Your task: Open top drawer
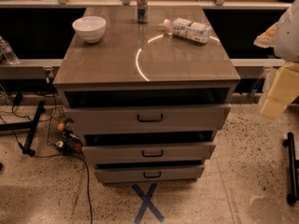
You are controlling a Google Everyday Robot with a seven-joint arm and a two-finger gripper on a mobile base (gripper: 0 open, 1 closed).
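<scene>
The top drawer [107,119] is the widest of three grey-brown drawer fronts in the cabinet at the centre of the view. Its small dark loop handle [150,118] sits at the middle of the front. A dark gap shows between the drawer front and the cabinet top [112,59]. Two narrower drawers [112,153] lie below it, each with a dark gap above. My gripper [279,90] shows as pale yellow and white parts at the right edge, well to the right of the cabinet and level with its top, touching nothing.
On the cabinet top stand a white bowl [89,28] and a can [142,5], and a plastic bottle [187,29] lies on its side. A blue tape X [147,202] marks the floor in front. Cables and a wire basket [58,125] sit left; a black stand [292,167] right.
</scene>
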